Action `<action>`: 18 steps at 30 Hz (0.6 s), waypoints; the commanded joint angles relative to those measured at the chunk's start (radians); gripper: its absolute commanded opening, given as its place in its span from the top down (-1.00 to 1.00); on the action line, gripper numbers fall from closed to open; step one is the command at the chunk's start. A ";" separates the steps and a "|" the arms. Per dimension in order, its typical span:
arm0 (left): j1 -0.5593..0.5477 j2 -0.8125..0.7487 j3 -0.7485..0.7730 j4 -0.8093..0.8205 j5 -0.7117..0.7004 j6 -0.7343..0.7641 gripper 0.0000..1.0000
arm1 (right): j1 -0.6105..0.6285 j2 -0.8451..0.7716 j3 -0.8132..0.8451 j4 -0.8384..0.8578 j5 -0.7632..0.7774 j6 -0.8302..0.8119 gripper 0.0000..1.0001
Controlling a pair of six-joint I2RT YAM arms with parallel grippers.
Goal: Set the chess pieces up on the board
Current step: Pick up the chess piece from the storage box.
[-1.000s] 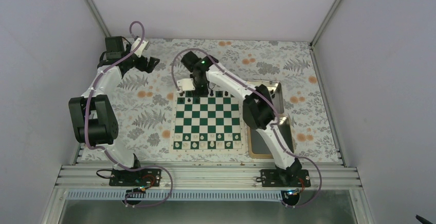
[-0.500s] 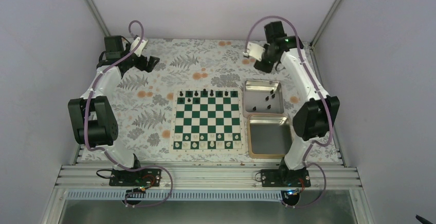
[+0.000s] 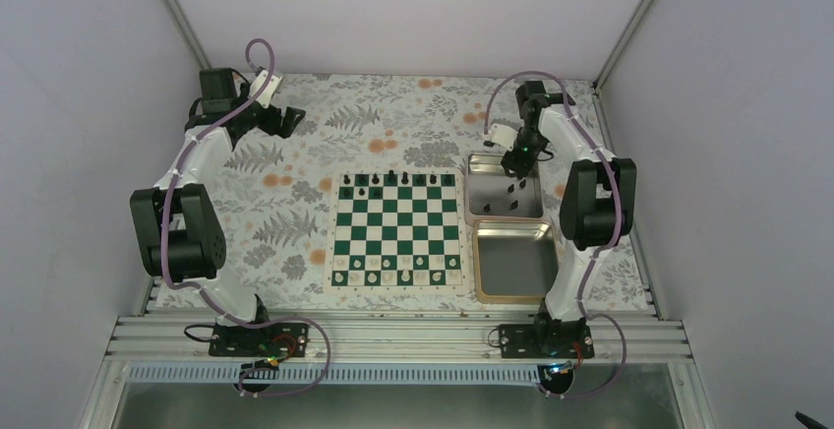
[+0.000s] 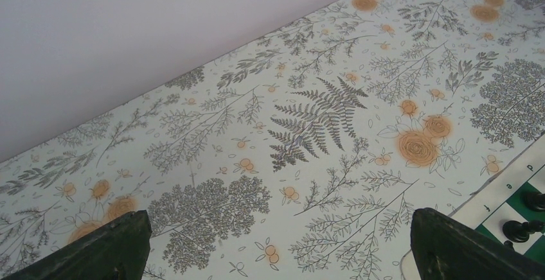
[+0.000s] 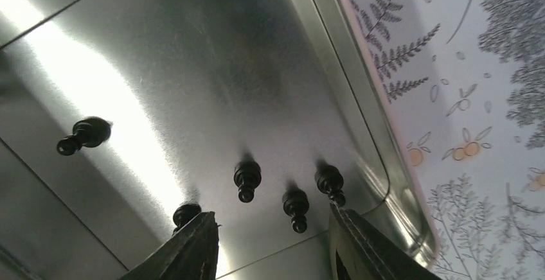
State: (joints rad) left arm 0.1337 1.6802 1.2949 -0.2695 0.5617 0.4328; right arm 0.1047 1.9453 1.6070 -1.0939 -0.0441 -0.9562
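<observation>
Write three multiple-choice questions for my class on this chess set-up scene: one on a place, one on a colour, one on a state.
1. Where is the right tool?
A) over the far rectangular silver metal tin
B) at the far left corner
C) down beside its own base

2. What colour are the tiny chess pieces in that tin?
A) cream
B) black
C) red

3. How is the left tool?
A) shut on a piece
B) open and empty
C) shut and empty

Answers:
1 A: its wrist view looks down onto the tin's shiny floor.
2 B: all show black against the metal.
3 B: its fingers stand wide apart over the floral cloth, with nothing between them.
</observation>
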 commanded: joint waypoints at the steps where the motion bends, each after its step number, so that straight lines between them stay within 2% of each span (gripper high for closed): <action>1: 0.006 0.007 0.010 0.014 0.032 -0.005 -1.00 | -0.010 0.041 -0.018 -0.014 0.004 0.025 0.08; 18: 0.005 0.006 0.006 0.012 0.035 -0.006 -1.00 | -0.029 0.085 -0.100 0.036 0.031 0.053 0.12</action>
State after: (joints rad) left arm 0.1337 1.6802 1.2949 -0.2695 0.5621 0.4324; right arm 0.0887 2.0064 1.5215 -1.0794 -0.0273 -0.9195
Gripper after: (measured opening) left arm 0.999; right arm 0.445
